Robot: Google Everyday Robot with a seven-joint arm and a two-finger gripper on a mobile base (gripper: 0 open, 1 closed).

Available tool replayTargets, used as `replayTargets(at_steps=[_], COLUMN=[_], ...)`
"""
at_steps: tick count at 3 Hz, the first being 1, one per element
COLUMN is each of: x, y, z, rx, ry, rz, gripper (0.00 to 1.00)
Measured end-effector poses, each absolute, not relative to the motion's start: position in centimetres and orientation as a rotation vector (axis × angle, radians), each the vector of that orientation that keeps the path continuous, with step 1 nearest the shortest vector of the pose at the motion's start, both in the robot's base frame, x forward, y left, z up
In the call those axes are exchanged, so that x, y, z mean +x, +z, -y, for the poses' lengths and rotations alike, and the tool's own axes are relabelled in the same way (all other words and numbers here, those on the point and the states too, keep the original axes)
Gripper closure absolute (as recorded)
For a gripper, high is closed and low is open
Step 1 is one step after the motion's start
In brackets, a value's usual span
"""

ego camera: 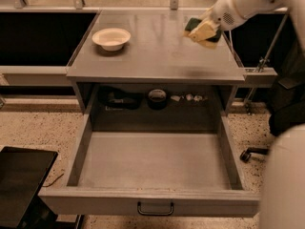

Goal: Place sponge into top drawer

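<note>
The sponge point(202, 32), pinched in the closed tool point(209, 26) above the table's point(157, 56) right rear edge, is in the carrying step; next it likely needs bringing forward and down over the open top drawer point(152, 202) before release.

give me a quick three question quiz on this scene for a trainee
1. True or false: the top drawer is pulled open.
2. What sits on the left side of the tabletop? A) white bowl B) mug C) plate
3. Fill in: the gripper, over the tabletop's right side, holds the ____.
Key: 1 true; 2 A; 3 sponge.
</note>
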State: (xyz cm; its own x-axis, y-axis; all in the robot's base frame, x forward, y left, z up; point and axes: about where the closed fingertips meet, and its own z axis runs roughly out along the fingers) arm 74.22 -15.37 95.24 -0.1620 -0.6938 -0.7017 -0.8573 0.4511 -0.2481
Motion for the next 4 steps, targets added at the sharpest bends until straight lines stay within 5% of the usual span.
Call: replayTargets(at_steps=[2, 4], x=[63.6, 62.2], y=[105.6, 104.0], z=[18.2, 17.5], rx=[-1.171, -1.197], ry=[0.132, 0.163], rz=[-1.807, -1.82], gripper=[1.0, 1.0])
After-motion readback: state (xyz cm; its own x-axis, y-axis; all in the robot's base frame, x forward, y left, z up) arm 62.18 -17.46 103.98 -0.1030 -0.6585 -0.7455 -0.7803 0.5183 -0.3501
